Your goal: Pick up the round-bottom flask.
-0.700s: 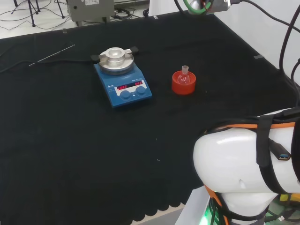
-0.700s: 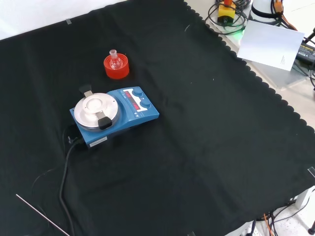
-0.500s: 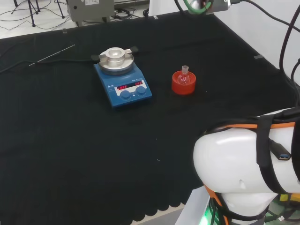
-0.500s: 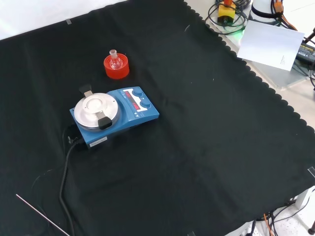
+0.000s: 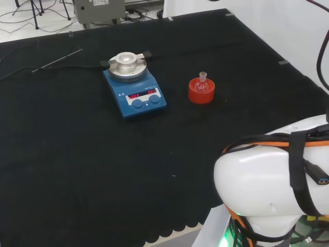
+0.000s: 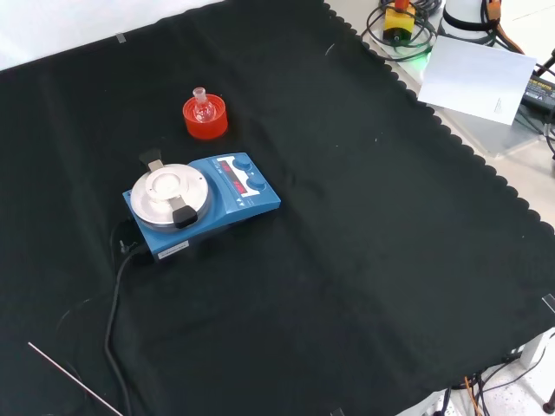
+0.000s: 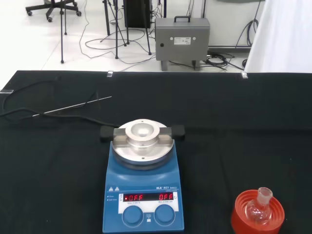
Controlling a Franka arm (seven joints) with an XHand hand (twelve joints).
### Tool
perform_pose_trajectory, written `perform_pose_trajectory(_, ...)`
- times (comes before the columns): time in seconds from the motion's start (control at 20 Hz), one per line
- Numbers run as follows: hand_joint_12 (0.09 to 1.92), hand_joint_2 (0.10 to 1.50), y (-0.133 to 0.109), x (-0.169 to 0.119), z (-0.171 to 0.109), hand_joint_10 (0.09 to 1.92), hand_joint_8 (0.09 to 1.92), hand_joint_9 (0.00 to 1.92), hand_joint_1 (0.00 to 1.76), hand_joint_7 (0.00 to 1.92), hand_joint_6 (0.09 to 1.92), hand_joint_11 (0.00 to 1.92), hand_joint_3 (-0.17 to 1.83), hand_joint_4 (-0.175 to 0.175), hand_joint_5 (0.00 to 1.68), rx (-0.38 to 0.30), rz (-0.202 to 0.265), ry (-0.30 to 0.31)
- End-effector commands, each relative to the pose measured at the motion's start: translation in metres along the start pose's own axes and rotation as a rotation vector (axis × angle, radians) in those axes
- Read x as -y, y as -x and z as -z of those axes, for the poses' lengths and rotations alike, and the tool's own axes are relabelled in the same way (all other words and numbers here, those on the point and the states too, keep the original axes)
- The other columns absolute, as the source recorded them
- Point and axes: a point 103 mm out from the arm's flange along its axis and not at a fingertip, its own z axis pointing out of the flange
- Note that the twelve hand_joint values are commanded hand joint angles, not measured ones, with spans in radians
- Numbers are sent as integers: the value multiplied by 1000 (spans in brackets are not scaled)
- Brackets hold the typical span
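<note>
On the desk [image 6: 364, 260], beside the blue hotplate [image 5: 134, 92], the flask [image 5: 202, 85] sits upright in its red ring [image 5: 201, 93] (it would roll otherwise) — robot hand's state: cannot tell.

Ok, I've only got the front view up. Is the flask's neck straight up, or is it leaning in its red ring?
Observer: In the wrist view the round-bottom flask sits bulb down in the red stand, neck about upright.
Operator: Anything in the flask?
Observer: The wrist view shows clear glass with red showing through; I can't tell for liquid.
Operator: What's on the hotplate?
Observer: The wrist view shows a round metal block with a hollow top on the blue stirrer hotplate, with a black grip on each side.
Operator: Anything crowding the flask?
Observer: In the head view bare cloth surrounds the stand.
</note>
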Motion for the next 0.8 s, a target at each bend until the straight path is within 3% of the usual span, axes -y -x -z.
perform_pose_trajectory(0.05,1039,1285,-14,19,12,531,411,120,0,76,87,0,335,37,236,60,-21,-15)
perform_pose_trajectory(0.4,1027,1275,-7,3,-7,528,401,121,39,85,87,0,306,35,238,52,-57,-8)
perform_pose_trajectory(0.8,1048,1235,28,-65,-55,544,402,162,147,117,87,0,274,27,253,-17,-87,-5)
